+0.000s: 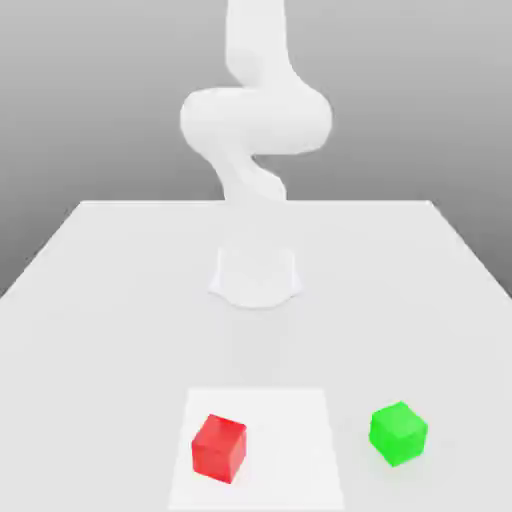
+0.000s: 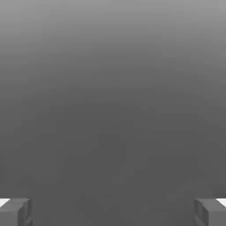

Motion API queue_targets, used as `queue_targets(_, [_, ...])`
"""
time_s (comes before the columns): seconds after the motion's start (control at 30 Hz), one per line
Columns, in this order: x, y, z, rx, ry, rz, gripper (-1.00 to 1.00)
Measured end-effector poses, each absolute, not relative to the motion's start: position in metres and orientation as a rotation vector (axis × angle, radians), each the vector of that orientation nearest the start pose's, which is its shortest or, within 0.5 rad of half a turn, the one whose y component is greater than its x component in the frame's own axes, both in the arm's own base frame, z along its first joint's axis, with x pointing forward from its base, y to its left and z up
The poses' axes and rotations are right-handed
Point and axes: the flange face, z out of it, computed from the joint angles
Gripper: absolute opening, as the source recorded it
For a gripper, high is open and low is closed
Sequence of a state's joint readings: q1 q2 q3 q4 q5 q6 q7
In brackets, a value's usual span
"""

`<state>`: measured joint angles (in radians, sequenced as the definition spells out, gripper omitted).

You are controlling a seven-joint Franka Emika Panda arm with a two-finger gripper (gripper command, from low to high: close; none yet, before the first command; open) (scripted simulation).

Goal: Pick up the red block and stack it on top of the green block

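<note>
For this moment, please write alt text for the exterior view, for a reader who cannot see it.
A red block and a green block sit apart on a white table, red toward the exterior view's left. Behind them a white robot arm rises from its round base.

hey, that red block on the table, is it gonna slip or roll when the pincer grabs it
The red block is a cube resting on a flat face, so it likely won't roll or tip. Its glossy faces hint it could be slippery. The flat sides should suit the pincer, whose fingers stand wide apart.
</note>
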<state>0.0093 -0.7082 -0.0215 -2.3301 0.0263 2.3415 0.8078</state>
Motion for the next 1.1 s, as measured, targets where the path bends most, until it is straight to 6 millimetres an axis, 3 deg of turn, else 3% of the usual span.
queue_targets(0.17, [0.437,-0.017,0.568,-2.487,1.205,-0.671,0.00])
queue_targets(0.37, [0.470,-0.023,0.443,-2.526,1.365,-0.417,0.00])
queue_targets(0.53, [0.471,-0.029,0.341,-2.560,1.513,-0.227,0.00])
queue_targets(0.73, [0.442,-0.043,0.227,-2.604,1.713,-0.031,0.00])
queue_targets(0.93, [0.436,-0.044,0.153,-2.615,1.741,-0.002,0.00])
queue_targets(0.97, [0.436,-0.044,0.146,-2.615,1.741,-0.001,-1.00])
queue_targets(1.1, [0.436,-0.044,0.146,-2.614,1.742,-0.002,-1.00])
